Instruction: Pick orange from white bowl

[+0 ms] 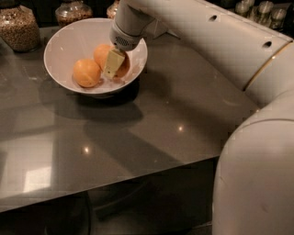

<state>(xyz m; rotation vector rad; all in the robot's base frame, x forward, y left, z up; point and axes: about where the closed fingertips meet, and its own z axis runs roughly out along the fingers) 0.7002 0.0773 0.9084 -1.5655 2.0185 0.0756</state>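
The white bowl (59,50) stands at the back left of the grey table. Two oranges lie in it: one at front left (86,72) and one behind it (102,54). My gripper (118,69) reaches into the bowl's right side from above. It is shut on the orange (125,66), which shows as a sliver to the right of the cream finger (112,64). The other finger is hidden behind the fruit. The held orange sits slightly above the bowl's bottom.
Glass jars of dry goods stand behind the bowl at back left (17,26) and back centre (73,11). More small jars stand at the back right (259,13). My white arm (206,41) spans the table's right side. The table's front edge (115,181) runs across below.
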